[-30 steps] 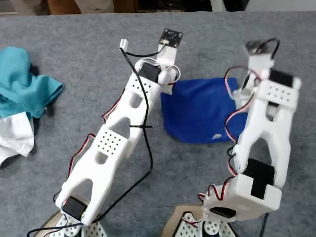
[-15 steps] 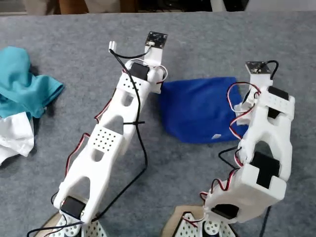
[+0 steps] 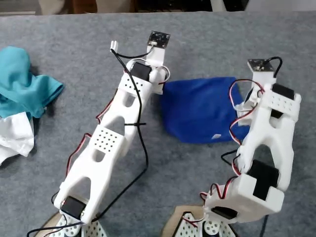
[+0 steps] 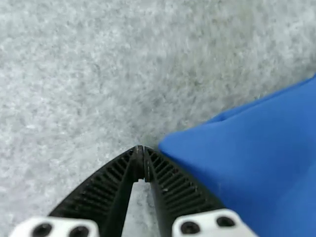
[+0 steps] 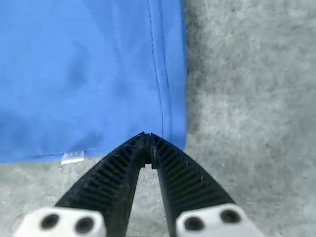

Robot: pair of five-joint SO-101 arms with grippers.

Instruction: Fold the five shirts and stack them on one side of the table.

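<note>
A folded blue shirt (image 3: 200, 108) lies flat on the grey table, right of centre. My left gripper (image 4: 140, 150) is shut, its tips resting on the felt just beside the blue shirt's (image 4: 256, 148) corner, nothing between them. The left arm (image 3: 123, 118) stretches to the shirt's far left corner. My right gripper (image 5: 147, 137) is shut too, its tips over the stitched hem of the blue shirt (image 5: 89, 69) near a corner with a small white label (image 5: 73, 157). The right arm (image 3: 269, 123) stands over the shirt's right edge.
A crumpled teal shirt (image 3: 22, 81) lies at the table's left edge with a white shirt (image 3: 15, 136) bunched just in front of it. Bare grey felt (image 3: 64, 39) runs along the far side and between the heap and the arms.
The left arm's wrist shifted a little to the left, off the blue shirt's corner. The right arm's wrist drew back toward the near side. The blue shirt stayed put.
</note>
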